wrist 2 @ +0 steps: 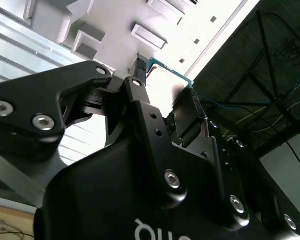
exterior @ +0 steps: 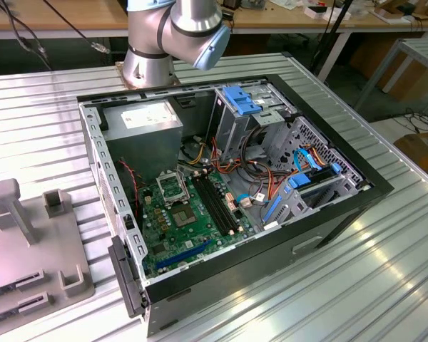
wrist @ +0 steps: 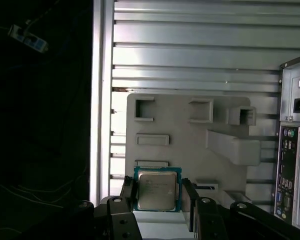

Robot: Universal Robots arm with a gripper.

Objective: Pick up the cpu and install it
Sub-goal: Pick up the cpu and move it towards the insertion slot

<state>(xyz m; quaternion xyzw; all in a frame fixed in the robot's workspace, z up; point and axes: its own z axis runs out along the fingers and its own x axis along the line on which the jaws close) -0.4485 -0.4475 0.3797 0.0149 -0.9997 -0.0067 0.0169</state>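
Pinching the cpu by opposite edges, the claw hangs above the grey tray; pointing down.

Ribbed metal table gleams, light glaring bright off its slats. Behind it, a long wooden workbench runs across the back. At the exterior view's right, a second metal table, cardboard box on the floor near it.
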